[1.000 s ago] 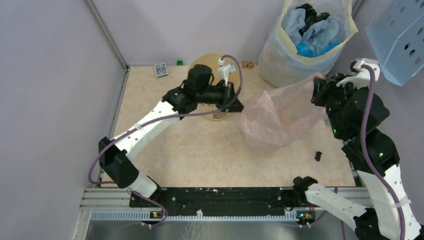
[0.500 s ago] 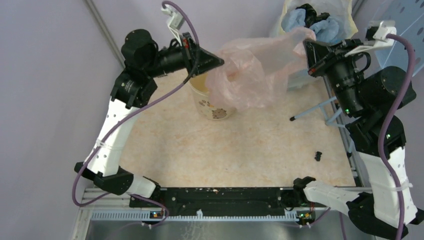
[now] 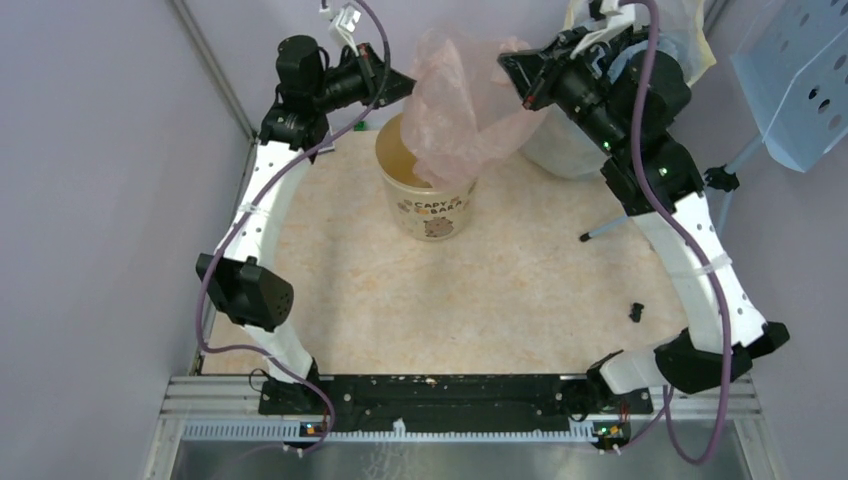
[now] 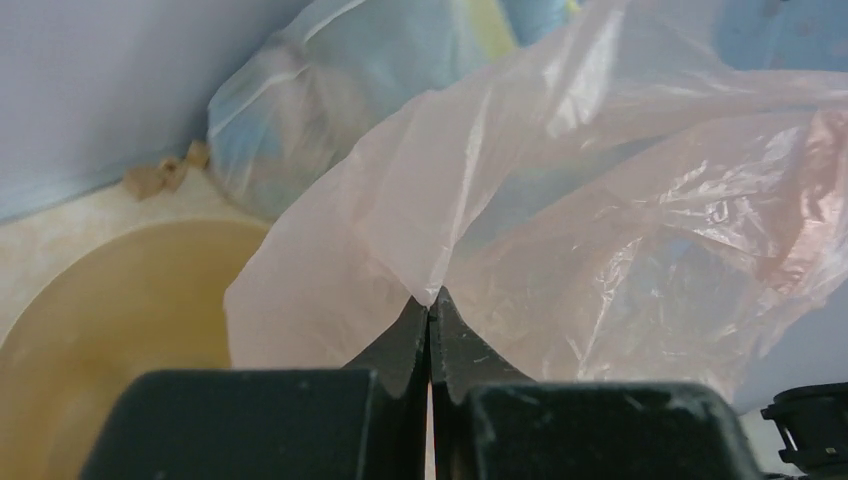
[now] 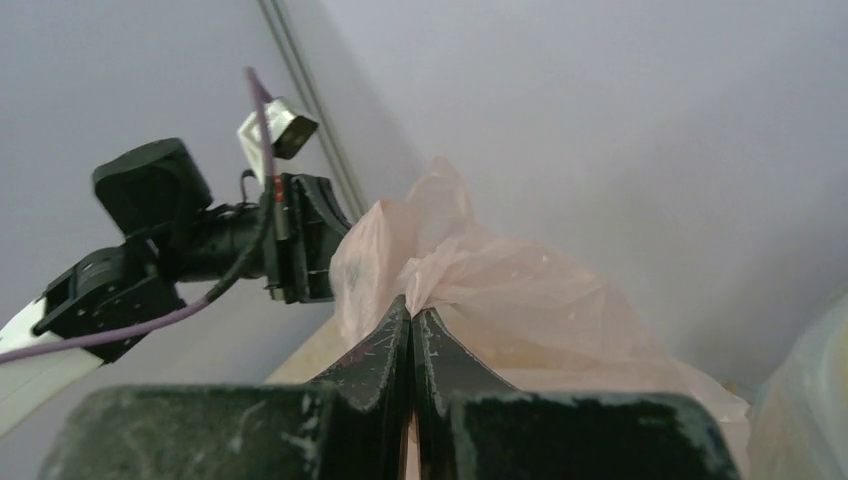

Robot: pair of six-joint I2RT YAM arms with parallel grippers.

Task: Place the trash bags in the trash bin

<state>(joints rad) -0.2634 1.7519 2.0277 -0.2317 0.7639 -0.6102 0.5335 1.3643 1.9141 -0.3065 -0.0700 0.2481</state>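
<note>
The pale-pink trash bag (image 3: 460,110) hangs in the air between my two grippers, its lower end dipping into the mouth of the cream-yellow trash bin (image 3: 432,205), which stands upright with its "CAPYBARA" print facing me. My left gripper (image 3: 408,80) is shut on the bag's left edge, also seen in the left wrist view (image 4: 430,298) with the bag (image 4: 600,200) spread beyond it and the bin (image 4: 120,330) below left. My right gripper (image 3: 505,66) is shut on the bag's right edge; the right wrist view (image 5: 412,308) shows the bag (image 5: 480,280) pinched at its tips.
The large whitish-yellow bag (image 3: 575,150) with blue and black contents stands at the back right, just behind my right arm. A pale-blue perforated box (image 3: 800,80) is at the far right. A small black part (image 3: 636,312) lies on the table at the right.
Both grippers have risen and moved toward the back and closer together, carrying the pink bag from beside the bin to above it. The bag now hangs bunched, its bottom in the bin's mouth.
</note>
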